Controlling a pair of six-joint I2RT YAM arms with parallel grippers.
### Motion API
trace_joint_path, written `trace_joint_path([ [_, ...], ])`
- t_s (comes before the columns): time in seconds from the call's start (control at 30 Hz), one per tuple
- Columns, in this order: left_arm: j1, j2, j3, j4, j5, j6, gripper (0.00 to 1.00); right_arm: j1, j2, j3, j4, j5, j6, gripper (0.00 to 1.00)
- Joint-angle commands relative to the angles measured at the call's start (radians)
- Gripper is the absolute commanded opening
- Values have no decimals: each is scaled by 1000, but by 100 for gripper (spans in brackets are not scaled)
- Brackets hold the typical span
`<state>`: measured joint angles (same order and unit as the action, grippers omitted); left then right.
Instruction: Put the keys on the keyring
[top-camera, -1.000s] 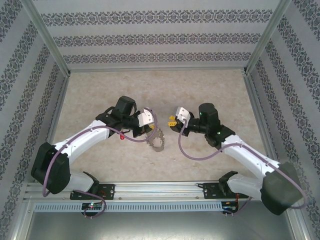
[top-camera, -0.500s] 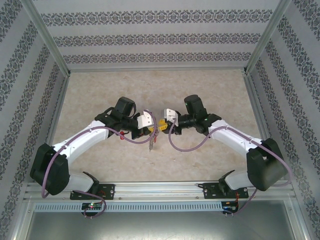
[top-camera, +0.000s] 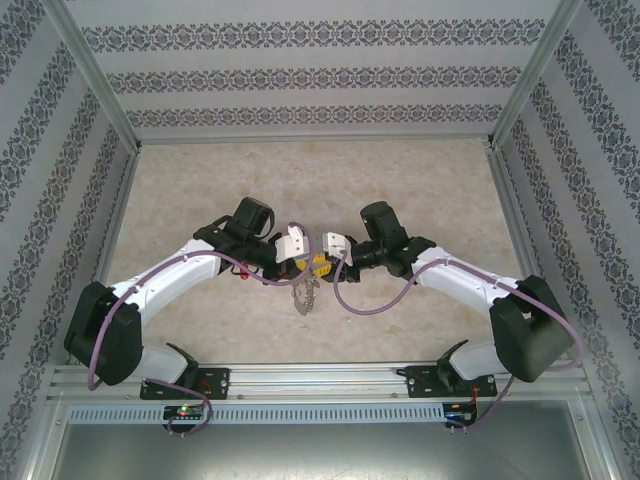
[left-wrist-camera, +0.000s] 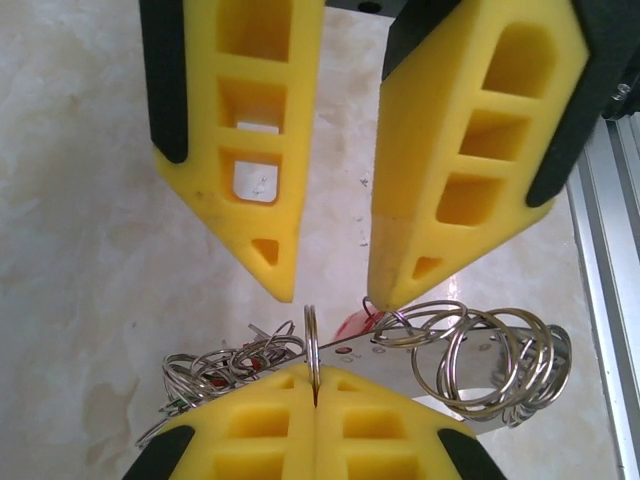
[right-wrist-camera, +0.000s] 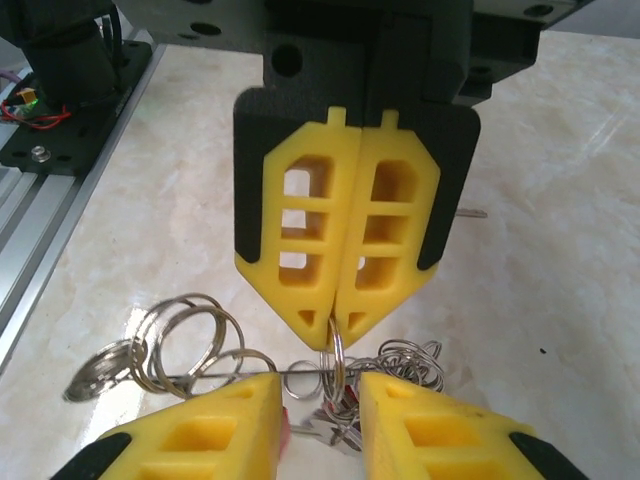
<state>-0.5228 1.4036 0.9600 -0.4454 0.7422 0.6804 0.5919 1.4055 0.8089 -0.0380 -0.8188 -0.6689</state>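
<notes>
Many small silver rings crowded your keyring (top-camera: 304, 293), pinched in your closed left gripper (left-wrist-camera: 315, 385); your right gripper (right-wrist-camera: 320, 390), jaws apart, had moved in beside it.

Left arm (top-camera: 170, 273), white moulded link shells with black joint housings, black shoulder block toward eight o'clock; right arm (top-camera: 460, 285), same white-and-black build, shoulder block toward four o'clock; purple cable (top-camera: 337, 292) looped outside each arm; base plates (top-camera: 190, 377), black, on a silver rail (top-camera: 320, 378) at six o'clock; left gripper (right-wrist-camera: 330, 333) and right gripper (left-wrist-camera: 335, 295), yellow wedge fingers (left-wrist-camera: 420, 200) with rectangular cut-outs, black backing on the outer faces; wrist blocks (top-camera: 295, 240), white.
</notes>
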Motion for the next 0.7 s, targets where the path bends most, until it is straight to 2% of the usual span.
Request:
trace_joint_path([
  [0.0,-4,3,29,-38,59,6,0,5,6,-14,31,7,-9,28],
  [0.67,-3,3,43,-35,42,2,0,28,67,36,46,-39,10,24],
])
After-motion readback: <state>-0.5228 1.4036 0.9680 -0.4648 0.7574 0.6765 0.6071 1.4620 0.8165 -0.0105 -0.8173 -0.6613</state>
